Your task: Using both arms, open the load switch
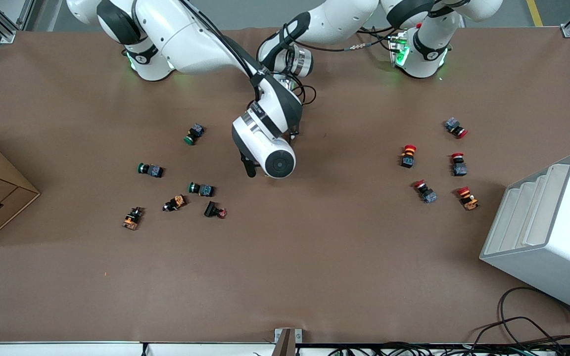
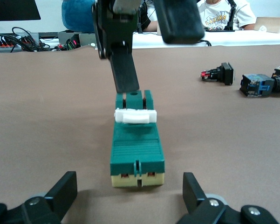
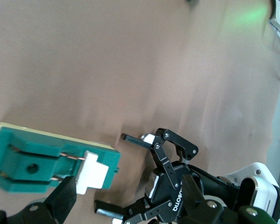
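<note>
Right gripper [image 2: 144, 51] hangs over the load switch [image 2: 137, 140], fingers parted, one fingertip touching its white-clip end, gripping nothing. Mid-counter [image 1: 285, 277] the switch lies flat. Left gripper [image 3: 144, 175], wide open and empty, waits low beside it. Looks light, rigid, slick plastic; I'd clamp the ribbed sides, then pull the white piece [image 2: 135, 115].

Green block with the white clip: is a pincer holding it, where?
Neither. The dark-green oblong load switch lies just ahead of the open left pincer; the open right pincer has one finger at its white-clip end.
</note>
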